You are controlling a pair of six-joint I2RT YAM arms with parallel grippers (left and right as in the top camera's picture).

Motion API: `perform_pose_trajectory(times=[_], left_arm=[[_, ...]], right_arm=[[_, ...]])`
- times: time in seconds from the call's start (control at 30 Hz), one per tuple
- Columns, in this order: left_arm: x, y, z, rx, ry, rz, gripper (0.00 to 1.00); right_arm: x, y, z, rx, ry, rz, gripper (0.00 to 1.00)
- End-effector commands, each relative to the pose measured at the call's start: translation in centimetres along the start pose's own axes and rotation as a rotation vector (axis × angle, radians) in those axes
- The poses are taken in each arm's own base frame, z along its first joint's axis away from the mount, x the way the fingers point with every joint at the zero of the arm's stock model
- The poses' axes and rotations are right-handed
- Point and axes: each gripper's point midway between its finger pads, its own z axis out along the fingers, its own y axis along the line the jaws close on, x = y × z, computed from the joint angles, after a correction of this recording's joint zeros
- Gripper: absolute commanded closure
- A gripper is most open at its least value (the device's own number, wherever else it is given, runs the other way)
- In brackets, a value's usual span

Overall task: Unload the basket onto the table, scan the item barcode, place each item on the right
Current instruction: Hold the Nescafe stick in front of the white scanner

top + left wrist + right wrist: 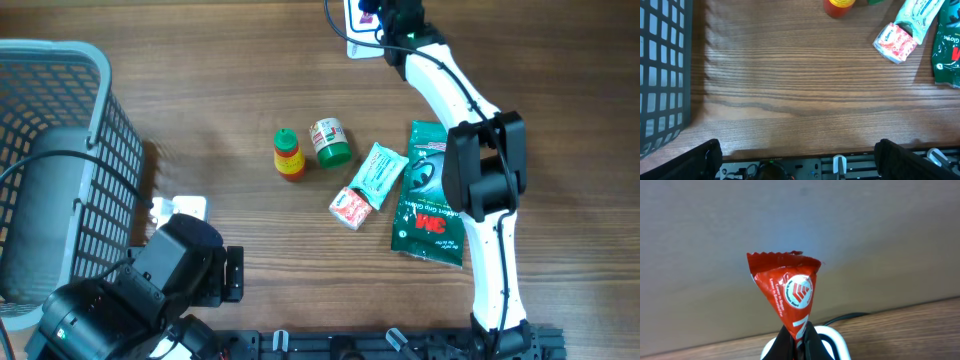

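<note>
Soft, even light on my table; the basket throws a faint shadow; my red packet is sharp, the wall behind it blurred.

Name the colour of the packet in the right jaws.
Packet: red with white print; best in right wrist view.

You seem to work at a place set up like a shop checkout. A wood-grain counter carries a grey mesh basket and small packaged goods, such as a green pack of gloves and a small bottle, with a plain wall behind.
</note>
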Motion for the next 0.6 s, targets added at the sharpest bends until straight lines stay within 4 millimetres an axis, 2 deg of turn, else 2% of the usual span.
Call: perform_pose_trajectory(times=[0.0, 0.1, 0.23, 0.27, 0.33, 0.4, 0.43, 0.47, 0.57], left_arm=[[-0.1, 0.1, 0.0, -0.005, -0.007, -0.016, 0.0], [-0.1, 0.1, 0.0, -0.005, -0.007, -0.016, 0.0], [-0.1, 0.1, 0.0, -0.005, -0.007, -0.016, 0.0], [0.0, 0.1, 0.0, -0.005, -0.007, -0.015, 0.0], [-0.1, 0.1, 0.0, -0.005, -0.007, -0.016, 0.0], [-0.1, 0.1, 0.0, -0.005, -0.007, -0.016, 0.0], [-0.1, 0.1, 0.0, -0.005, -0.007, -0.016, 0.0], [-0.1, 0.1, 0.0, -0.005, -0.007, -0.016, 0.0], [0.0, 0.1, 0.0, -0.005, -0.007, -0.015, 0.0]], right_arm=[[-2.6, -0.7, -0.1, 0.057, -0.068, -0.036, 0.95], [-3.6, -2.3, -1.0, 0.163, -0.054, -0.055, 0.95], [-8.5, -7.0, -4.8, 0.414, -0.08, -0.195, 0.96], [-10.3, -9.3, -6.5, 0.512, -0.076, -0.25, 0.96], [-12.2, -13.2, -8.5, 0.646, -0.047, -0.339, 0.96], [-13.8, -18.9, -10.7, 0.829, 0.003, -0.428, 0.95], [-14.2, -21.3, -11.6, 0.899, 0.031, -0.456, 0.95], [-14.4, -24.7, -12.8, 0.973, 0.084, -0.48, 0.95], [-14.1, -32.6, -15.8, 1.093, 0.215, -0.47, 0.95]])
